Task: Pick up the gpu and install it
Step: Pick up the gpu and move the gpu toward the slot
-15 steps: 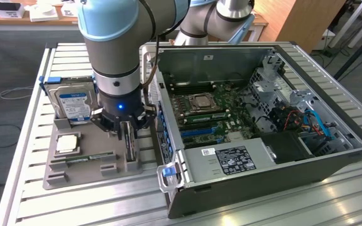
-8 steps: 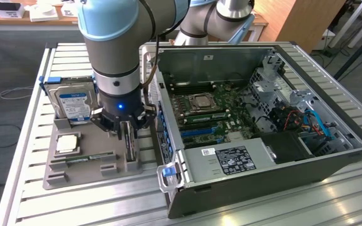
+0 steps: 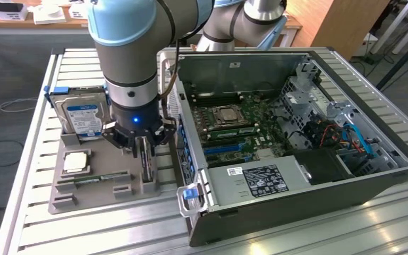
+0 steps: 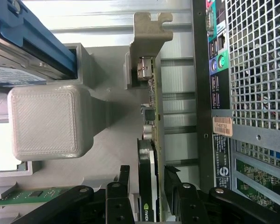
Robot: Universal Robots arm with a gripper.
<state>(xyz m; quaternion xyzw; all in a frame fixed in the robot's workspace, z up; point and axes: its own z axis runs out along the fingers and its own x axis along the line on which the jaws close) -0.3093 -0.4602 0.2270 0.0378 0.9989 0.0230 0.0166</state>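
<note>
End effector [image 3: 144, 154]: jaws part open, holding nothing. In the wrist view the end effector [image 4: 147, 169] straddles the graphics card [image 4: 148, 158], with one black finger [image 4: 117, 193] on each face of the card. A narrow gap shows between that finger and the card's black face. I cannot tell whether the other finger touches the circuit-board face.

Graphics card [image 3: 147, 170]: directly below and between the fingers, standing on edge in a slot of the grey holder tray [image 3: 94, 199]. Its metal bracket [image 4: 149, 32] is at the end farthest from the fingers.

Count:
- One graphics card.
- One hard drive [image 3: 82, 114], upright in the tray, near the end effector on the exterior view's left.
- One processor chip [image 3: 75, 162], lying flat, and one memory stick [image 3: 94, 179], standing on edge, in the tray on that same side.
- One open computer case [image 3: 296, 133], just beside the end effector on the exterior view's right, with the motherboard exposed.

All items rest on the slatted metal worktop [image 3: 34, 159].
</note>
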